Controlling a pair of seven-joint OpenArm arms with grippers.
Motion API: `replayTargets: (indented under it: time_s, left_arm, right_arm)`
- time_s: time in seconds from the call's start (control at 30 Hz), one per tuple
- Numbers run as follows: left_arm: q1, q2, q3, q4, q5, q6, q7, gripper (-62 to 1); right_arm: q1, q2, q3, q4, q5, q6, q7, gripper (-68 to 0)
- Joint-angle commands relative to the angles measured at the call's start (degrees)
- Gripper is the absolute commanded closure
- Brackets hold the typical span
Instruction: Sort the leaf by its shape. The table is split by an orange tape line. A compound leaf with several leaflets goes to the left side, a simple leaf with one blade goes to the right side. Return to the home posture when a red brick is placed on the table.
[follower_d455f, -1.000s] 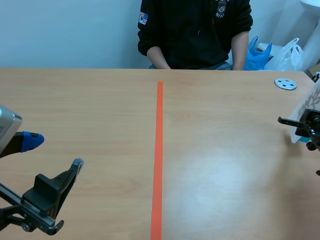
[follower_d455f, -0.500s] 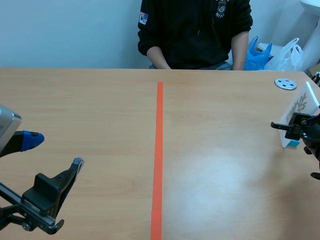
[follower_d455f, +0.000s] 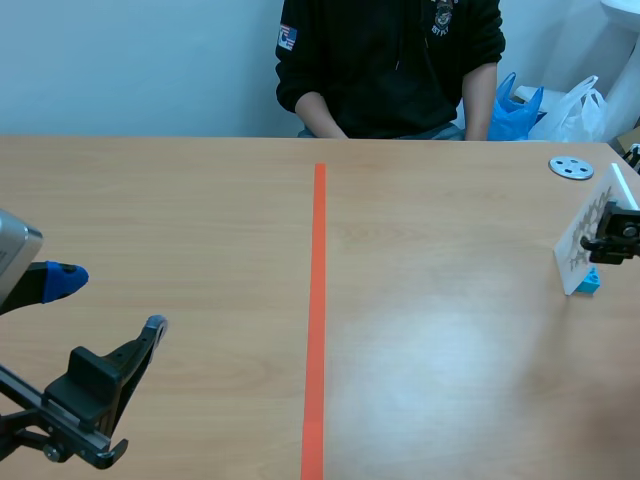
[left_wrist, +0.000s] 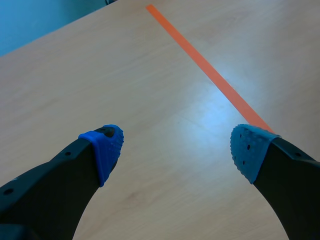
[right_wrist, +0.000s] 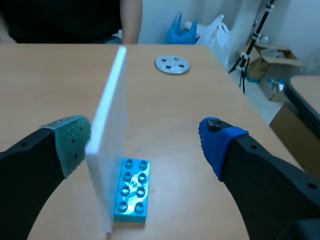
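Leaf card (right_wrist: 109, 115) on its blue brick (right_wrist: 131, 196) stands between your right fingers (right_wrist: 222, 142) — spread apart; left fingers (left_wrist: 102, 150) apart too.

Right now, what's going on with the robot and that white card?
The right gripper sits open around a white card that stands upright with a blue brick at its foot, on the right side of the orange tape line. It is not squeezing the card. The left gripper hangs open over the table, holding nothing. A person sits across the table.
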Motion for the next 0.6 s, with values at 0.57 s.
replayTargets:
  time_s: [0.57]
  left_arm:
    - [0.1, 0.4, 0.0, 1.4, 0.1, 0.1, -1.2, -46.9]
  right_arm:
    - [-25.9, 0.9, 11.0, 41.0, 12.0, 0.7, -8.1, -51.4]
